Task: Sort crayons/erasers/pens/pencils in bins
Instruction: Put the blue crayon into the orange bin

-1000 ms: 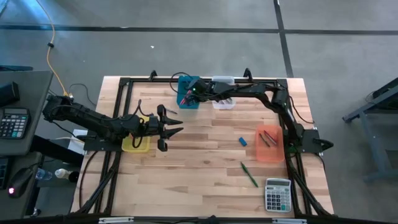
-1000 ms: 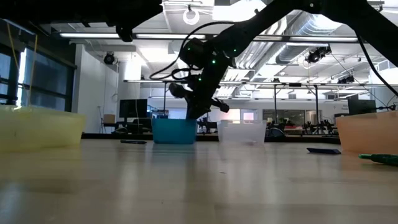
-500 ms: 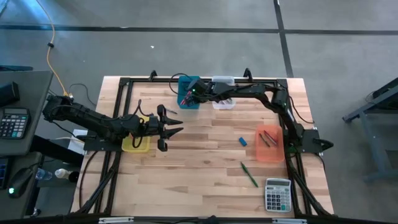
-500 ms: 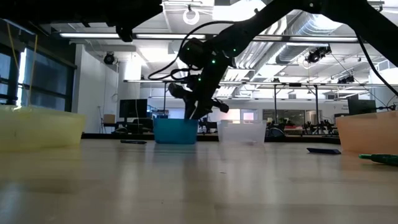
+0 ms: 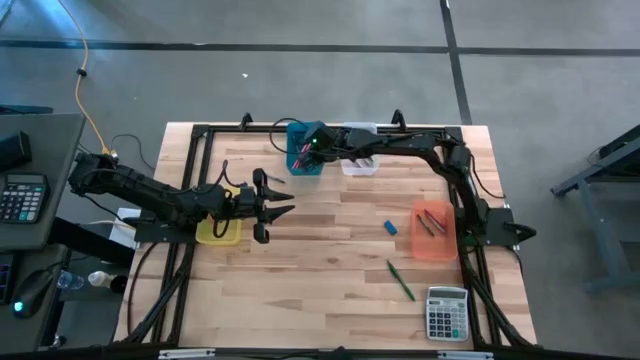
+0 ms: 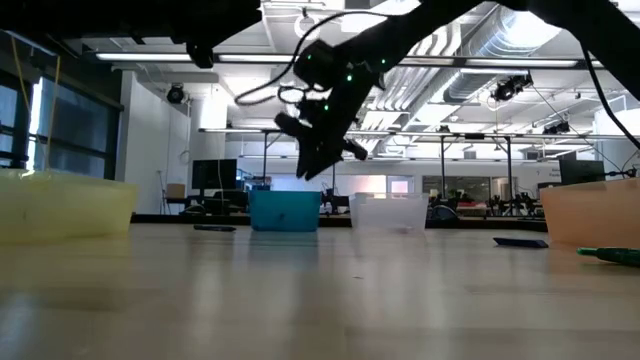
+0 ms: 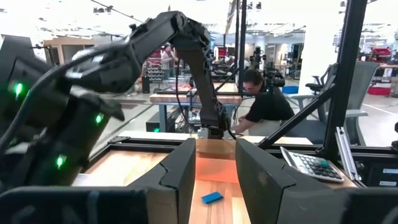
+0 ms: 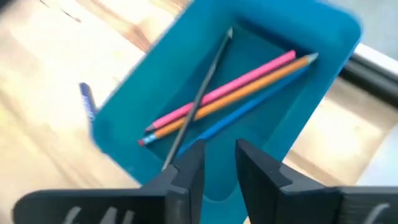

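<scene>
Since the earlier frames the right gripper [image 6: 322, 150] has lifted: in the low view it was down at the teal bin [image 6: 285, 211] rim, now it hangs clear above it, upper centre of frame. In the high view it sits over the teal bin [image 5: 303, 152] at top centre. Its fingers [image 8: 186, 171] stand slightly apart with nothing between them.

Right wrist view: teal bin [image 8: 323, 68] fills the frame and holds a pink pencil [image 8: 236, 88], an orange pencil [image 8: 249, 93], a blue stick [image 8: 249, 111] and a dark thin pencil [image 8: 208, 90] lying crossed over them. A blue pen [image 8: 87, 99] lies on the wood outside the bin, left of frame.

Left gripper [image 5: 272, 207] hovers left of centre in the high view, just beside the yellow bin [image 5: 217, 232], unchanged. Fingers [image 7: 180, 174] parted, empty.

Elsewhere in the high view: clear bin [image 5: 360, 160] just right of the teal one; orange bin [image 5: 433, 232] at right; blue eraser [image 5: 389, 227] on bare wood right of centre; green pen [image 5: 401, 280] lower right; calculator [image 5: 447, 312] bottom right.

Left wrist view: a person [image 7: 264, 106] sits beyond the table.
</scene>
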